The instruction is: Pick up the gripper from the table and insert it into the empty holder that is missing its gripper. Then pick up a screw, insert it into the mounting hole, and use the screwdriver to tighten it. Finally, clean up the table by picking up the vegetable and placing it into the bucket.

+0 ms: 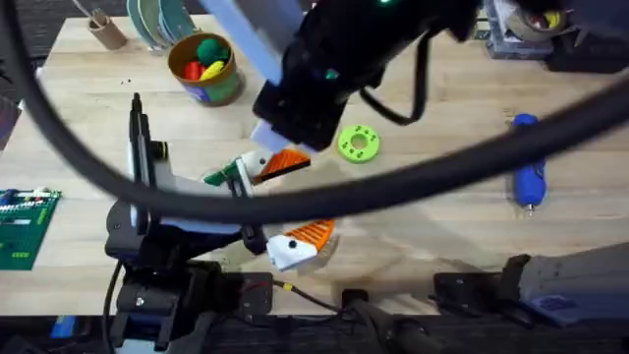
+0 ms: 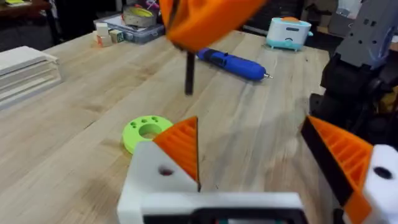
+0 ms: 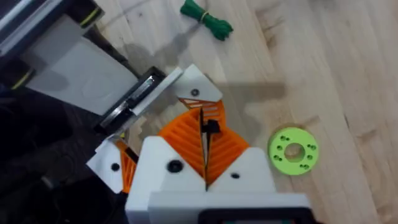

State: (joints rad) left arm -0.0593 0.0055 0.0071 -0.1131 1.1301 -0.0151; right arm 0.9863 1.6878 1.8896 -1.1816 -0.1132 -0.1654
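The right arm looms dark just under the camera, the right gripper pinched tight on a small black screw. Below it the left gripper holds its orange-tipped fingers wide apart. The screwdriver lies well off to the right, and the vegetable is beside the left gripper.

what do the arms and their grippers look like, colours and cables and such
Both arms are black with jointed links and black cables looping across the overhead view. The left gripper has white angular plastic finger blocks tipped with orange ribbed wedge pads. The right gripper is built the same: white blocks with dark screw holes, orange ribbed pads.
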